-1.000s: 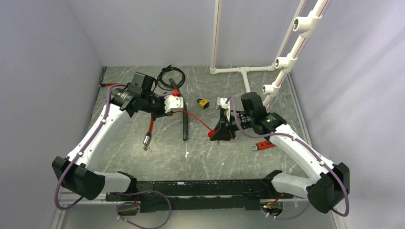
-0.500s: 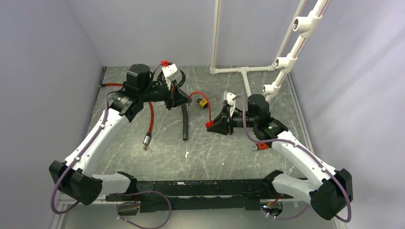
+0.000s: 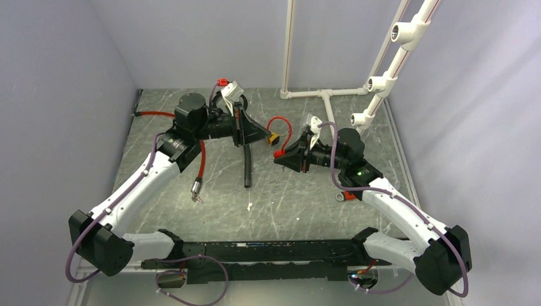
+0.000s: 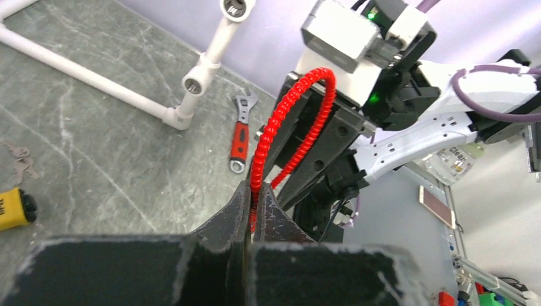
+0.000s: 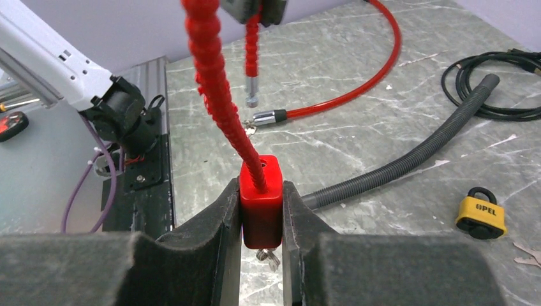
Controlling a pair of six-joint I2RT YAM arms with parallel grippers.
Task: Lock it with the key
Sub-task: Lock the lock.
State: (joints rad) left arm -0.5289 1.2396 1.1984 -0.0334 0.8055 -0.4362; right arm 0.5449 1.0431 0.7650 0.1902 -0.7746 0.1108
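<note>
**Both tools gripped the red cable lock**

Our right tool (image 5: 261, 189) was closed narrowly on the red lock block (image 5: 260, 220) and held it above the surface (image 5: 357, 57). A small metal piece (image 5: 268, 257) showed beneath the block; we could not tell whether it was the key. Our left tool (image 4: 254, 194) was pinched fully together on the red cable (image 4: 300, 115), which arched up from its tips toward the right arm (image 4: 415, 137). Below, a yellow padlock (image 5: 481, 213) lay on the surface, with loose keys (image 4: 19, 159) near it. A grey hose (image 5: 408, 162) lay nearby, and a red-handled wrench (image 4: 239, 143) farther off.
</note>
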